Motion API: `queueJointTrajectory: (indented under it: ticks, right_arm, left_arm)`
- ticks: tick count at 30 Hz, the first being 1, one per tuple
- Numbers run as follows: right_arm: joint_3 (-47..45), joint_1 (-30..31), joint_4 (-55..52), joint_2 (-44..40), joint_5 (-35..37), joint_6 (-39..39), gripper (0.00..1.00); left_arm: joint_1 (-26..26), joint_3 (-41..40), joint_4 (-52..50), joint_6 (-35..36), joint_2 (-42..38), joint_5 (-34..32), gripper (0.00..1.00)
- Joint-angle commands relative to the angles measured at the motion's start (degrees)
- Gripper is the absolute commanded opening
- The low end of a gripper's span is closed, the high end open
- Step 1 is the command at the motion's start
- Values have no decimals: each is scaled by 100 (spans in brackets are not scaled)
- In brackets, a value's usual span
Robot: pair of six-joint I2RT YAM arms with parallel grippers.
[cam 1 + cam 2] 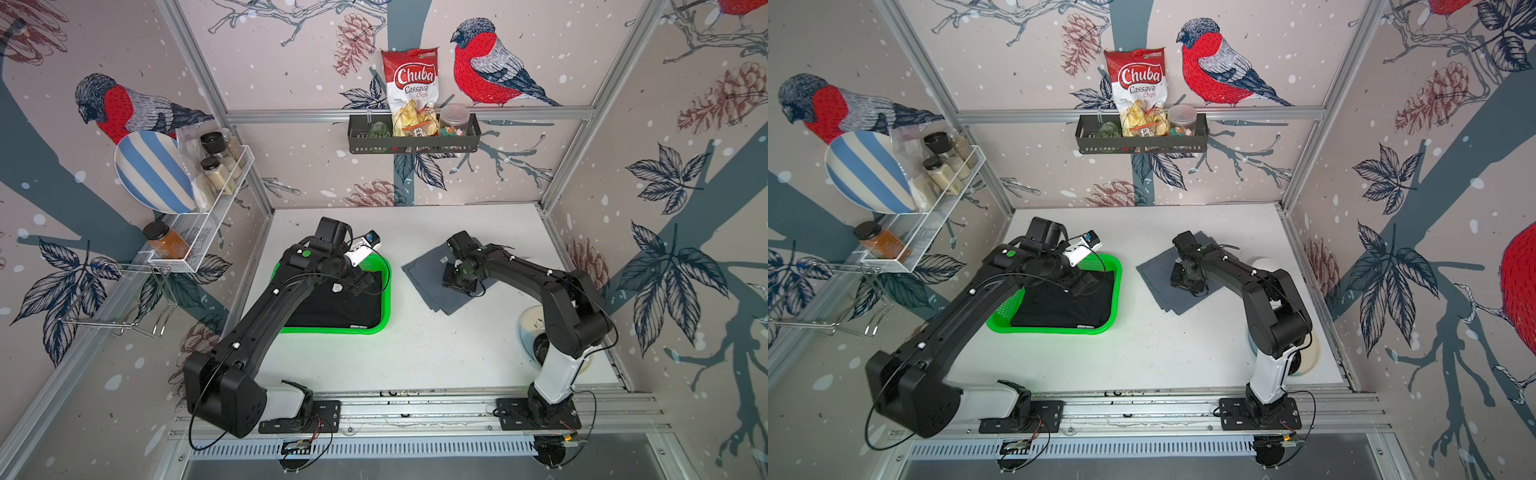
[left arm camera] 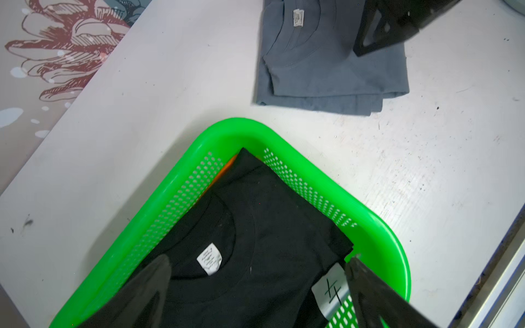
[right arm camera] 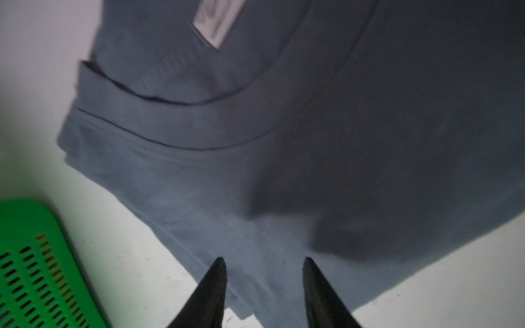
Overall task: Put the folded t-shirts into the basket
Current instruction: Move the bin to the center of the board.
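Wallpaper of red-breasted birds, pine cones and branches covers the three walls, which are framed by aluminium rails. They close in a white, scuffed surface. In both top views the widest open room on the surface is the stretch toward 6 o'clock.

The basket is bright green plastic with rounded corners and perforated walls. It sits at 9 o'clock, close to that edge. Inside it the black t-shirt lies flat, white neck label up, over a sliver of the orange t-shirt.

The grey t-shirt, soft and squarely folded, lies on the surface toward 2 o'clock. A bare lane separates it from the basket.

The left pincer hangs spread wide above the black t-shirt. The right pincer stands narrowly parted over the grey t-shirt's edge, with no cloth pinched between its tips.
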Motion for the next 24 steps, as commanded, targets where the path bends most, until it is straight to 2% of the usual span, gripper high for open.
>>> queueJointTrajectory:
  ticks: [1,4,8,12,15,17,20,22,24]
  right_arm:
    - [-496,4,286,-78,3,514,39]
    - [-1010,163,638,-166,-91,970,37]
    - [-1391,623,601,-259,-4,1589,31]
    - [-1979,1551,1249,-535,-211,2854,29]
    - [-1961,2344,1523,-709,-41,3623,31]
    - [-1769,2615,1494,-882,121,3704,36]
    - [-1350,2535,718,-1230,593,3335,50]
    - [-1136,2166,-75,-1471,1042,2912,58]
    - [-869,1768,-962,-1689,1579,2569,70]
  left_arm:
    - [-198,390,485,-325,488,-75,95]
    - [-321,742,604,-461,990,-45,95]
    - [-415,1113,697,-550,1559,-106,95]
    - [-509,1451,702,-504,2100,-219,95]
    - [-609,1677,749,-339,2489,-349,95]
    - [-684,1866,731,-181,2737,-438,94]
    - [-752,2246,584,-94,3133,-514,94]
    - [-760,2419,460,-64,3316,-434,93]
    - [-758,2456,415,18,3406,-320,93]
